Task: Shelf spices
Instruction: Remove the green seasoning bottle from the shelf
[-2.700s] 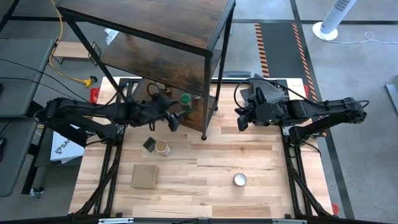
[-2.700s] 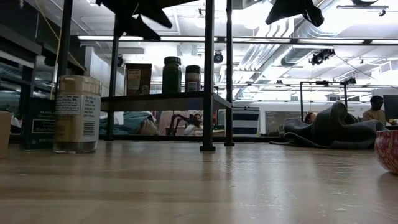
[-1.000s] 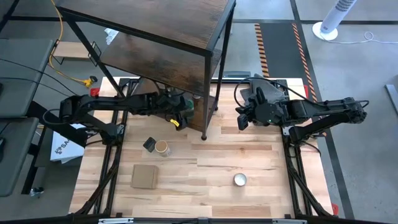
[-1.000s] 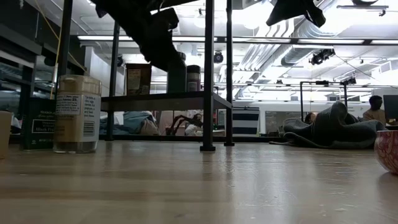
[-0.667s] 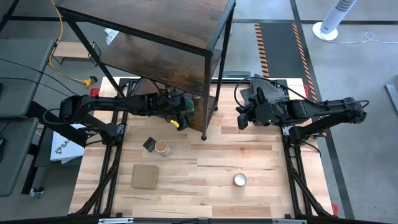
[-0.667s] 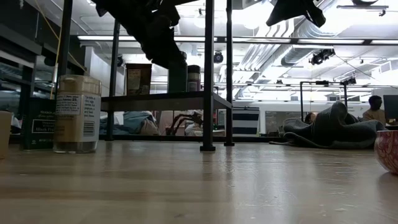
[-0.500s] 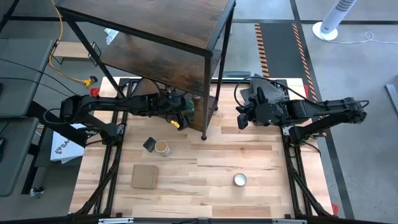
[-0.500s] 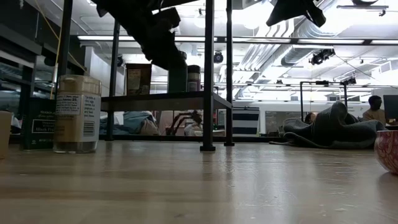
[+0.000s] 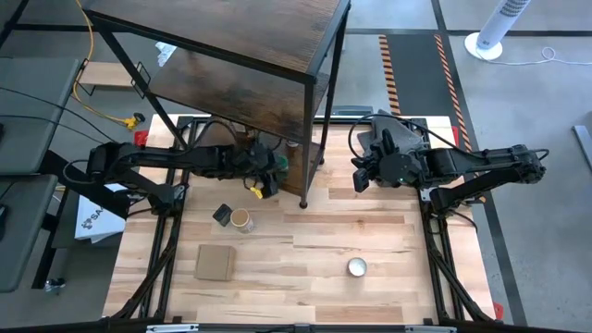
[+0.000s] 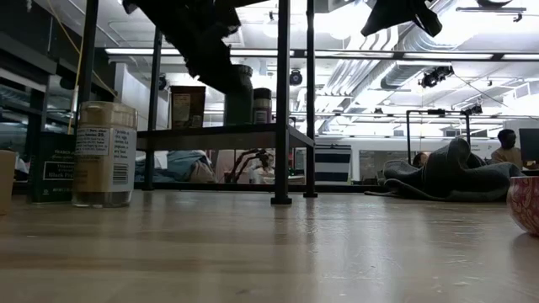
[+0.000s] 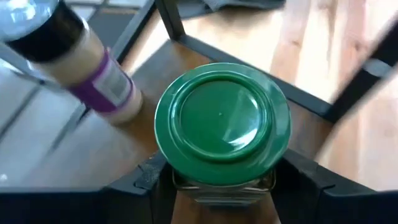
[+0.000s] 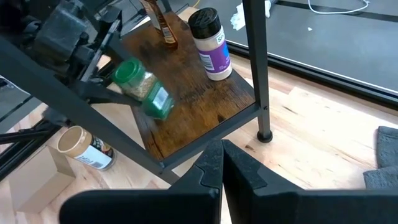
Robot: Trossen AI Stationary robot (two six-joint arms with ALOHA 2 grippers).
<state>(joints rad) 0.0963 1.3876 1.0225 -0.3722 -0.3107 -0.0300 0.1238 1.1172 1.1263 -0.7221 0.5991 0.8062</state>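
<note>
The green-lidded jar (image 11: pixel 222 121) is on the shelf's lowest board (image 12: pixel 193 93), between the fingers of my left gripper (image 11: pixel 224 180), which is shut on it. The jar tilts in the right wrist view (image 12: pixel 144 90). Beside it on that board stand the dark-capped jar with the purple-white label (image 12: pixel 210 43) and the brown pouch (image 10: pixel 187 107). The tan-lidded jar (image 9: pixel 241 219) and the small dark tin (image 9: pixel 222 215) stand on the table, nearer than the shelf (image 9: pixel 240 55). My right gripper (image 9: pixel 359 178) is shut and hovers right of the shelf. My left gripper pinches the green-lidded jar by its glass body just under the lid (image 11: pixel 186 186), one finger (image 11: pixel 155 177) on each side. It reaches in from the table's left, slanting down. The jar leans in the hold; whether its base touches the board I cannot tell.
The shelf's black corner post (image 9: pixel 303 176) stands right next to the held jar. A flat cardboard square (image 9: pixel 215 262) and a round silvery disc (image 9: pixel 357 267) lie on the near part of the table. A pink bowl's rim (image 10: pixel 524 204) shows at the right edge of the low view.
My left gripper has stayed at the green-lidded jar on the lowest board. It has drawn slightly toward the table's near edge and come down. The jar's top stands a little higher in the low view.
</note>
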